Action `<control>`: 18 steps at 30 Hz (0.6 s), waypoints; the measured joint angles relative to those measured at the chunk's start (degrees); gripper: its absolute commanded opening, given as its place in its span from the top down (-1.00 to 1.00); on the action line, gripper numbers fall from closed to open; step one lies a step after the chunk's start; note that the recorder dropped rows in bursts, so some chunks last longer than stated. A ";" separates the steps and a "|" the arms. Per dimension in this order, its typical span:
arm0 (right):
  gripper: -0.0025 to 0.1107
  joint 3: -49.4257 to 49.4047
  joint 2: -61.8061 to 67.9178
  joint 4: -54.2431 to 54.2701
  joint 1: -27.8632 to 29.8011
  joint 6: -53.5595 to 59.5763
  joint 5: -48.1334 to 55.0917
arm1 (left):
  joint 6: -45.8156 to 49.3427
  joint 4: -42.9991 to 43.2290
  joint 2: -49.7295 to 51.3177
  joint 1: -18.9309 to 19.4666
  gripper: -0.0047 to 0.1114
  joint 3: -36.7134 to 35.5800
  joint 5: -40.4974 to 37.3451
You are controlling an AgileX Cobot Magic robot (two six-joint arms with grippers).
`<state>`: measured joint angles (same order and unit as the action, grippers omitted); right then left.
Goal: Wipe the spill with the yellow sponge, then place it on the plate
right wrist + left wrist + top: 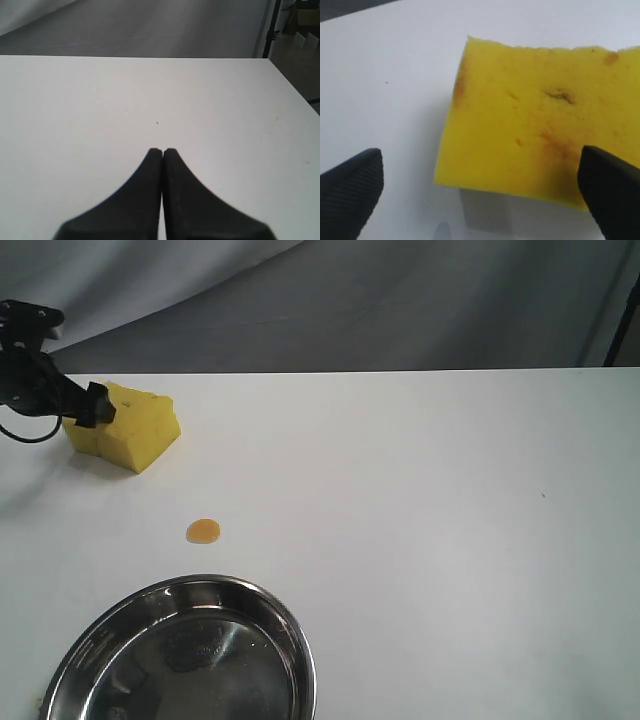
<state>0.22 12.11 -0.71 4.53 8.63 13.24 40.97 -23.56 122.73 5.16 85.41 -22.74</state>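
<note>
Now at the sponge, jaws spread, spill unwiped

My left gripper [481, 155] stands released, its two dark ribbed fingers [355, 185] spread wide apart. The yellow sponge [530, 125] lies just ahead of them. One finger overlaps the sponge's near corner in my wrist view, though I cannot tell whether it touches the foam. The face turned to me is porous and carries a few brownish specks and stains.

From the exterior view, my left gripper [98, 405] sits at the sponge's left end. The yellow sponge [125, 425] rests on the white table [420, 500], near its far left edge. The spill [203, 531] is a small round amber spot, apart from the sponge and nearer the camera. It lies between the sponge and the plate [296, 640], and touches neither. The steel plate sits at the front of the table, its shiny base bare.

My right gripper [162, 150] is clenched on nothing — its fingertips are pressed together over bare table.
</note>
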 measured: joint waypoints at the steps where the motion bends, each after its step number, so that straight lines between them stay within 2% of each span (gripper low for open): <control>1: 0.96 0.00 0.00 0.00 0.00 0.00 0.00 | 0.41 0.00 0.20 0.00 -0.87 0.00 -0.35; 18: 0.96 0.00 0.00 0.00 0.00 0.00 0.00 | 5.43 -10.25 1.98 0.00 -0.87 0.00 -3.81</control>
<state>0.22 12.11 -0.71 4.53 8.63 13.24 46.40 -33.81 124.71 5.16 85.41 -26.56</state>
